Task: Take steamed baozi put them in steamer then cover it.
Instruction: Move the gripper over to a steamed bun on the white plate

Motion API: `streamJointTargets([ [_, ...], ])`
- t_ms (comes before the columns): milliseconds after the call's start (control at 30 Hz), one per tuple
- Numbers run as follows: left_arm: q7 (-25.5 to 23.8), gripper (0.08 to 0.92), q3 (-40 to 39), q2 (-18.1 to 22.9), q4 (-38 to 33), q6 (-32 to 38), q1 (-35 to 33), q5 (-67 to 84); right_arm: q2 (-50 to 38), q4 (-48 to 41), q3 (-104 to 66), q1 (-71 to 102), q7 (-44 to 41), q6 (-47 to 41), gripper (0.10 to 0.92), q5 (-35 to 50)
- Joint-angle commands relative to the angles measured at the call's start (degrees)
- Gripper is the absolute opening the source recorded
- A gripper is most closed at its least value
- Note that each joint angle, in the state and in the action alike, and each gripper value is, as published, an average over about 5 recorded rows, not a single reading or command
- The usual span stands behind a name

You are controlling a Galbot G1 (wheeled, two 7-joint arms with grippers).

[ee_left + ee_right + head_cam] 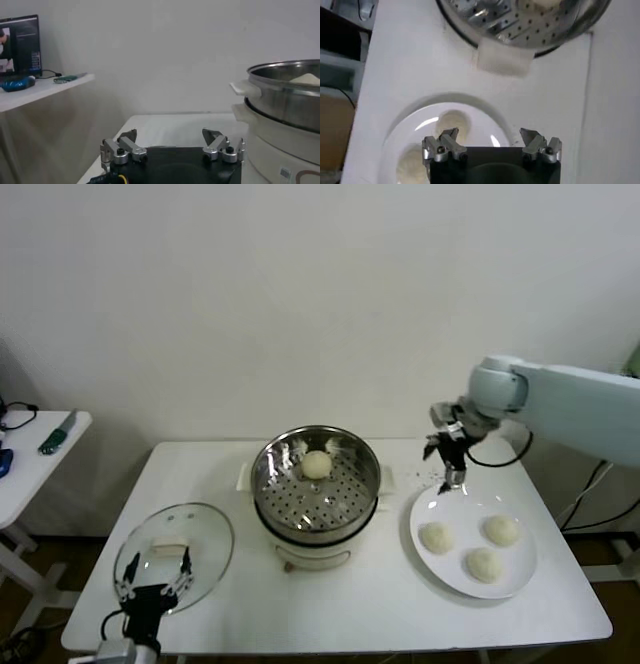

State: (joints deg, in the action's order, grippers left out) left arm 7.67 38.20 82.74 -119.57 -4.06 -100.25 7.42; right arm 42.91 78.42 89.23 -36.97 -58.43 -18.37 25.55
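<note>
The white table (330, 614) is carrying everything, with the steamer (316, 476) sitting near its middle as the landmark. Its steel basket is resting on a cream pot base (280, 150), and a small sticker on that base is showing in the left wrist view, too small to read.

To the steamer's right, a white plate (440, 569) is lying flat, holding three steamed baozi (436, 536); a fourth bun (316, 464) is sitting inside the steamer on the perforated floor, toward the back. In the right wrist view the plate is being cut off at the picture's edge, and the gripper body is covering part of it, so only two buns are partly showing there.

To the steamer's left front, a glass lid (200, 534) with a cream handle is lying on the table.

The right gripper (452, 469) is hanging over the plate's far rim, just right of the steamer, jaws spread apart and holding nothing. The left gripper (152, 594) is held well above the lid's near edge, jaws likewise apart and empty, its arm mostly out of frame.

Far left of the steamer, a side table (40, 459) is bearing a green-handled tool (56, 434); a dark screen (20, 37) is standing there too, with writing that cannot be made out.
</note>
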Motion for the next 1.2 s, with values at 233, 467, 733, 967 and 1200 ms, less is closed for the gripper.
streamJointTargets([
  [233,-0.01,0.823,0.6,0.27,0.69,0.46,-0.91,0.09,-3.77,-2.57,-6.21,15.66,0.09,0.06,0.823,-9.56],
  [467,-0.02,0.823,0.58,0.42,1.12,0.7,-1.03,-0.3,-0.83,-6.82,-10.78,21.16,0.54,0.82,0.823,-11.71],
  [733,-0.02,0.823,0.64,0.44,1.6,0.78,-0.89,-0.4,3.0,-10.2,-13.21,24.07,0.95,1.44,0.823,-12.29],
  [967,-0.05,0.823,0.73,0.41,1.97,0.9,-0.89,-0.39,4.43,-12.76,-15.04,25.63,0.82,2.34,0.823,-13.74],
  [1200,-0.06,0.823,0.59,0.42,2.32,0.82,-0.5,-0.54,4.9,-13.28,-15.75,26.08,0.54,2.76,0.796,-13.9],
])
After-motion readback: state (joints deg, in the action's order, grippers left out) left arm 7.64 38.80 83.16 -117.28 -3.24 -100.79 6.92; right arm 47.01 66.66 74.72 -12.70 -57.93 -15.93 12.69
